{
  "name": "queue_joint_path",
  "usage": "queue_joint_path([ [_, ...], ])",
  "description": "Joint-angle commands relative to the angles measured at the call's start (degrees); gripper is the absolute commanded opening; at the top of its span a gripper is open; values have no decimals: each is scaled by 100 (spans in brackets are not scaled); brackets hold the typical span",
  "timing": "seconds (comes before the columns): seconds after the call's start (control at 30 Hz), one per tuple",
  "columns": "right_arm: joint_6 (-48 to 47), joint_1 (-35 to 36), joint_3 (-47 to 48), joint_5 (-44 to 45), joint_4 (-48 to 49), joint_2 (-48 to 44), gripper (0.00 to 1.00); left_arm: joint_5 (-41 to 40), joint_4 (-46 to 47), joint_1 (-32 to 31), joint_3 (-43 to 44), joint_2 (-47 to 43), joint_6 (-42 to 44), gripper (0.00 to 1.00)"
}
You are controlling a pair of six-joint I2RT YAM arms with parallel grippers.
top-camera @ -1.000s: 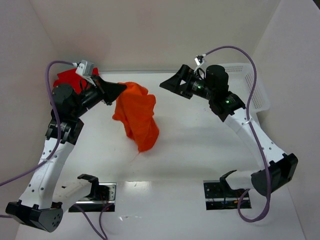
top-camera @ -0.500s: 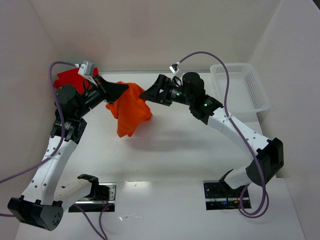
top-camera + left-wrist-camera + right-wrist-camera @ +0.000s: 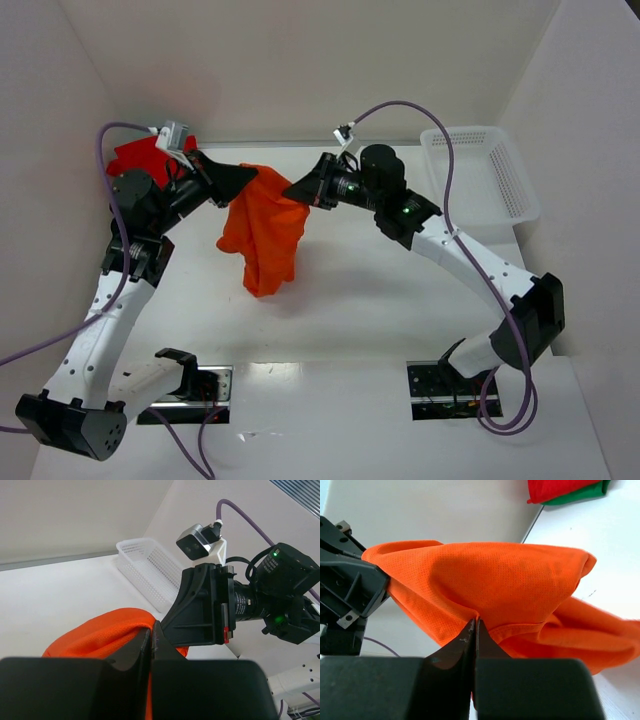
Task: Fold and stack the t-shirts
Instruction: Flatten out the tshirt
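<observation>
- The left gripper [image 3: 248,178] is pressed together, pinching the orange shirt [image 3: 265,235] at its top edge.
- The right gripper [image 3: 296,191] pinches the same edge, just beside it.
- The shirt hangs bunched below both.

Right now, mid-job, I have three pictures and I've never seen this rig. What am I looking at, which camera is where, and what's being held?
Two white robot arms are fixed at the near edge of a white table. The wide picture looks down from above and behind them. The other two pictures come from a camera on each wrist, looking along that arm's own black fingers. The left gripper and the right gripper meet over the back of the table. Both are shut on one orange t-shirt, which hangs down from them. In each wrist view you can see the fingers pinched on its cloth. In the back left corner lies a red t-shirt, with a green t-shirt peeking out from it. A white plastic basket sits at the back right.
</observation>
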Motion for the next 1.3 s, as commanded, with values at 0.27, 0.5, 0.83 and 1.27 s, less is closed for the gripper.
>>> queue_joint_path([
  [0.27,-1293,-364,3435,782,-1619,360,0,-783,237,-1,-474,-72,271,10],
  [0.5,-1574,-550,5071,870,-2279,1072,0,-950,298,-1,-792,-11,324,16],
  [0.83,-1627,-550,5424,923,-2394,1179,0,-134,246,-1,-923,261,649,78],
  [1.27,-1671,-839,3660,1459,-2569,107,0,-109,385,-1,-1029,2650,535,100],
])
